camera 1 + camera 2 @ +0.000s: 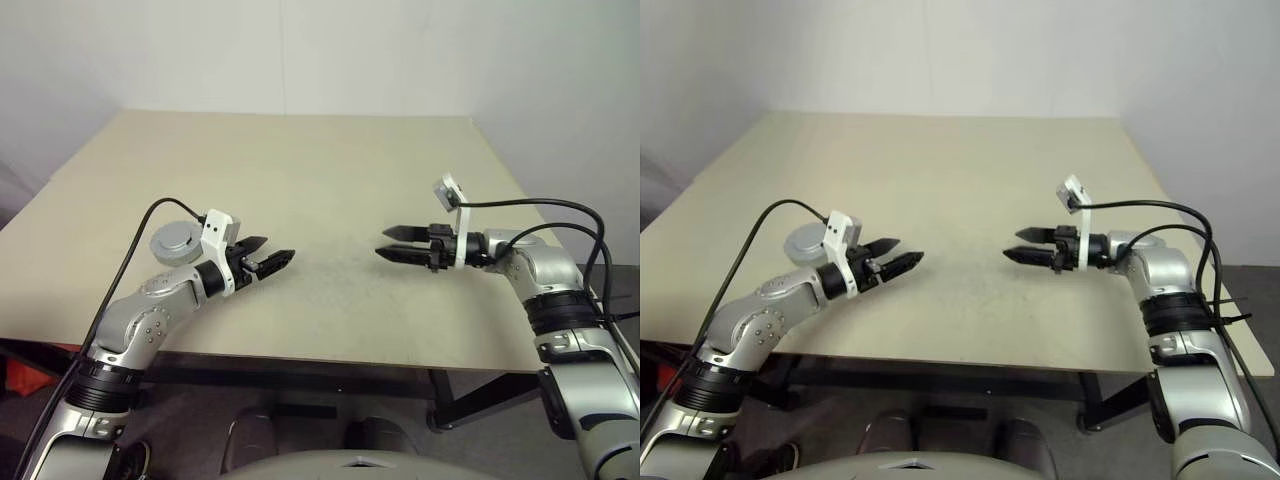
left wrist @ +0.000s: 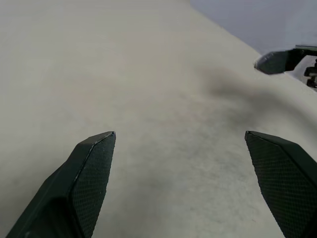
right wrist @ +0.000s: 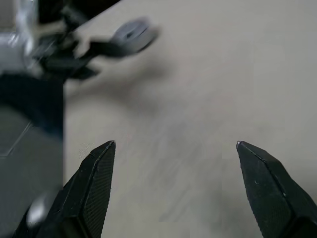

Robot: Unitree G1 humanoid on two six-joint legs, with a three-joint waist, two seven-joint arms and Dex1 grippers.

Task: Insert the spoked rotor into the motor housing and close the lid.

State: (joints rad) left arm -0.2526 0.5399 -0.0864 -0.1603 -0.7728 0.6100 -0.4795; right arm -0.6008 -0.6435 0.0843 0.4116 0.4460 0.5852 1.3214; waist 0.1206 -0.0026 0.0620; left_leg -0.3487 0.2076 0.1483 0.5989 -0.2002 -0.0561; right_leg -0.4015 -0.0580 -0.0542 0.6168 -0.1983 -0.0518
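Lid: a round grey disc (image 1: 177, 243) with a raised round centre lies flat on the table, near the table's left front edge. Whether a housing sits under it cannot be told; from above it reads as one grey round piece.
Lid and left gripper: the disc lies just behind and to the left of the left gripper's white wrist bracket, partly hidden by it. It is behind the fingers, not between them; the fingertips point away from it, toward the middle of the table.
Left gripper: the left gripper (image 1: 268, 255) hangs well above the table, pointing forward and to the right. Its two black fingers stand wide apart, with bare tabletop between them in the left wrist view and nothing held.
Right gripper: the right gripper (image 1: 393, 243) hovers over the table's right half, pointing left toward the other gripper. Its fingers are also spread wide and hold nothing.
Lid and right gripper: well apart; the disc (image 3: 131, 34) appears blurred in the right wrist view, far beyond the fingertips, just beside the left arm's dark shape.
Gap between grippers: the two sets of fingertips face each other across a bare stretch of table (image 1: 330, 170), not touching.
Table: pale beige top against a white wall.
Cables: black cables loop from each wrist.
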